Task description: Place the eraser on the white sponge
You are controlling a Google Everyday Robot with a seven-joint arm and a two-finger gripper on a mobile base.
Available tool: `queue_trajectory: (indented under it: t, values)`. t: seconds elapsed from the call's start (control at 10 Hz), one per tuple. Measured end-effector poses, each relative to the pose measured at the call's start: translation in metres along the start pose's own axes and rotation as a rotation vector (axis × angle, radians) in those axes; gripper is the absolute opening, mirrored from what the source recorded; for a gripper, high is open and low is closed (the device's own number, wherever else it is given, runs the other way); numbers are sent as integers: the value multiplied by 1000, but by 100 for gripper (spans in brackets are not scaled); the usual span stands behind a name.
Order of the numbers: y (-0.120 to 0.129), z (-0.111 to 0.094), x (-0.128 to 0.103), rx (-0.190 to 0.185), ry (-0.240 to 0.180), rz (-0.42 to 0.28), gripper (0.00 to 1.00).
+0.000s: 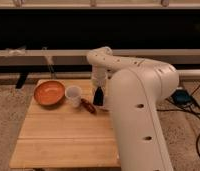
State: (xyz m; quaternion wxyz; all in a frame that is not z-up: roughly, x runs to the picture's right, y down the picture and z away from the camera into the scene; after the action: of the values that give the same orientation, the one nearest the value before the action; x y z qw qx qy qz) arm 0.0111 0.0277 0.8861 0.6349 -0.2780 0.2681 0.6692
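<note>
My gripper (98, 96) is a dark shape hanging low over the wooden table (63, 135), just right of the white cup (73, 95) and of a small dark red object (88, 106). The black eraser cannot be told apart from the dark gripper. The white sponge is out of sight, perhaps hidden behind my white arm (138, 100), which covers the table's right side.
An orange bowl (49, 92) stands at the table's back left, next to the cup. A black panel and a rail run behind the table. Cables and a blue object (183, 96) lie on the carpet to the right.
</note>
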Motion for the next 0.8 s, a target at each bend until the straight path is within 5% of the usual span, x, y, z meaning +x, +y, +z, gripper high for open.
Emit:
queue_trajectory:
  t: [0.6, 0.8]
  values:
    - [-26, 22, -13, 10, 18, 37, 74]
    - [-35, 24, -15, 14, 18, 50, 80]
